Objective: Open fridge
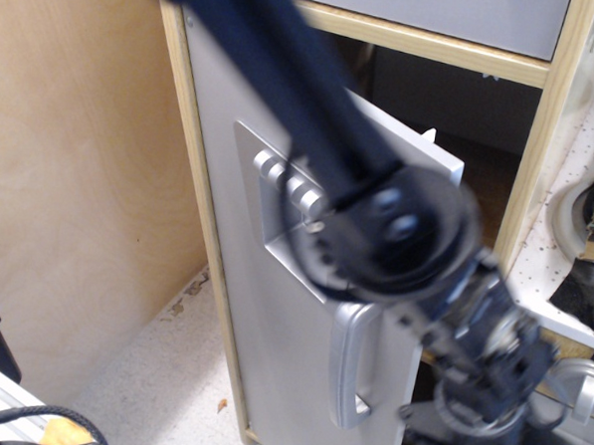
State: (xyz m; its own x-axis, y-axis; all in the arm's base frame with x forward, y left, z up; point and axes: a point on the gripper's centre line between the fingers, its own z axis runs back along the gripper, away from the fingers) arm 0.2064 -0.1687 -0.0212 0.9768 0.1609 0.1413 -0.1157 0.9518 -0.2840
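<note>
The fridge door (272, 321) is grey-silver and stands partly open, swung out from the light wood frame (193, 177). On it I see the recessed dispenser with round knobs (289, 187) and the vertical silver handle (347, 370). The dark inside (453, 101) shows behind the door's free edge. My black arm crosses from the top left to the lower right in front of the door. My gripper (481, 417) is blurred at the lower right, just right of the handle and apart from it. Its fingers cannot be made out.
A short plain grey panel (457, 17) sits above the opening. The white stove top with burners (586, 213) and the small silver oven door with curved handle (583, 382) are at the right. A plywood wall (71, 171) stands left, above speckled floor (159, 375).
</note>
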